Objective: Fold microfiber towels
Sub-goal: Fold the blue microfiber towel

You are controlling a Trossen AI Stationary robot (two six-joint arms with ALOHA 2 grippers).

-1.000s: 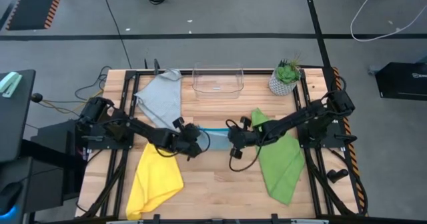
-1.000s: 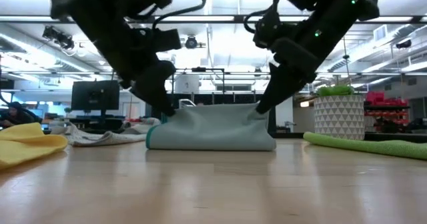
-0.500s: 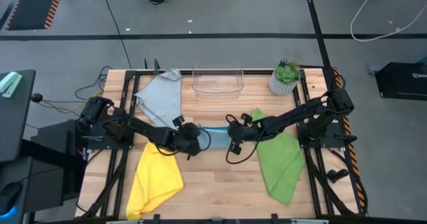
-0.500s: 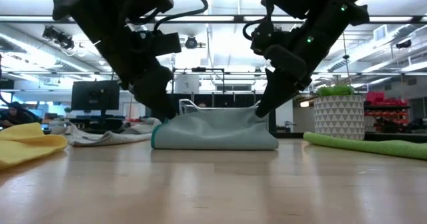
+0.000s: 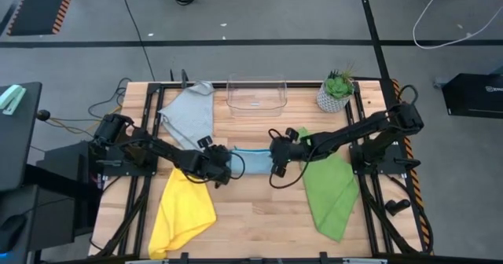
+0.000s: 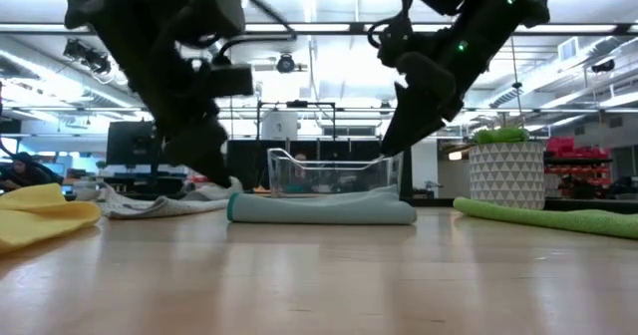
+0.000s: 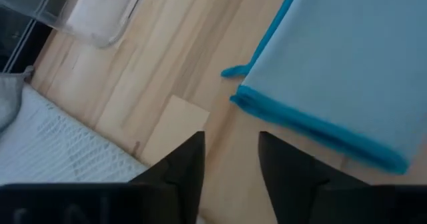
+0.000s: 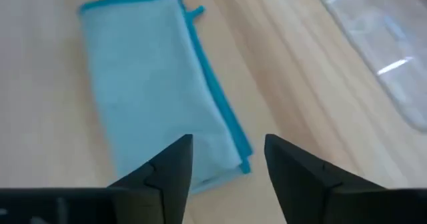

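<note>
The light blue microfiber towel [image 5: 251,160] lies folded into a flat rectangle on the table's middle, also seen in the low view [image 6: 321,210]. My left gripper [image 5: 226,170] hovers open at its left end, and its wrist view shows only wood between the fingers [image 7: 230,167] beside the towel's teal-edged end [image 7: 333,71]. My right gripper [image 5: 277,158] hangs open above the right end, with the towel [image 8: 153,84] below and ahead of its fingers [image 8: 230,167]. The grey towel [image 5: 190,115], yellow towel [image 5: 182,213] and green towel [image 5: 334,197] lie loose on the table.
A clear plastic container [image 5: 255,95] stands at the far middle of the table, and a potted plant [image 5: 338,91] at the far right. The green towel runs under my right arm. Bare wood lies in front of the blue towel [image 5: 251,209].
Both grippers have let go of the blue towel's raised top edge. The towel, which stood up as a tall fold between them, has dropped flat onto the table. My right gripper has risen clear of it.
</note>
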